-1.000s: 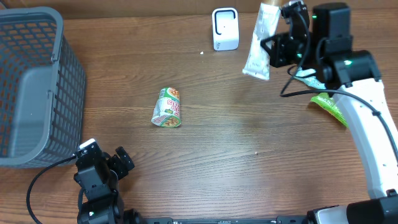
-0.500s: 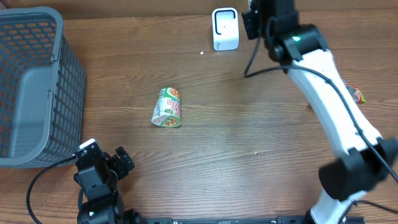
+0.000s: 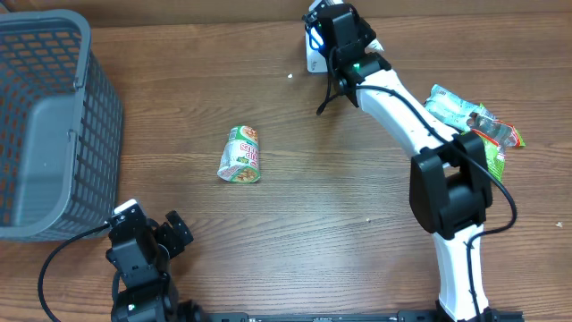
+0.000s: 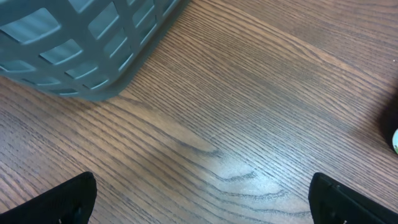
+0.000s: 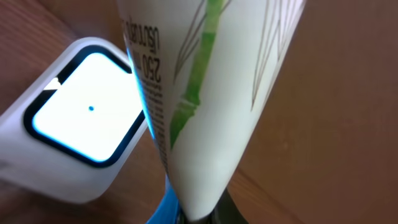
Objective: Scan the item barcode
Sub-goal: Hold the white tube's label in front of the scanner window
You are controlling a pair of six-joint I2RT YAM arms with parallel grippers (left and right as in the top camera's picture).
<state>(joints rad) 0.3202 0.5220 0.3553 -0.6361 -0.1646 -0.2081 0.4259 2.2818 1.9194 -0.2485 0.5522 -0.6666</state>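
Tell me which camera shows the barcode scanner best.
Right wrist: the scanner fills the left side, its window lit, with the white pouch alongside. Overhead shows only a white sliver of it beside the right gripper. Left wrist shows none of it.

The right arm is built of smooth white links joined by a bulky black joint. A small green light shows near its black right tool, and a thin black cable loops beside it. The left arm is black all over and carries a small white tag. A second cable curves away from it. The left tool has matte black fingers with rounded tips.
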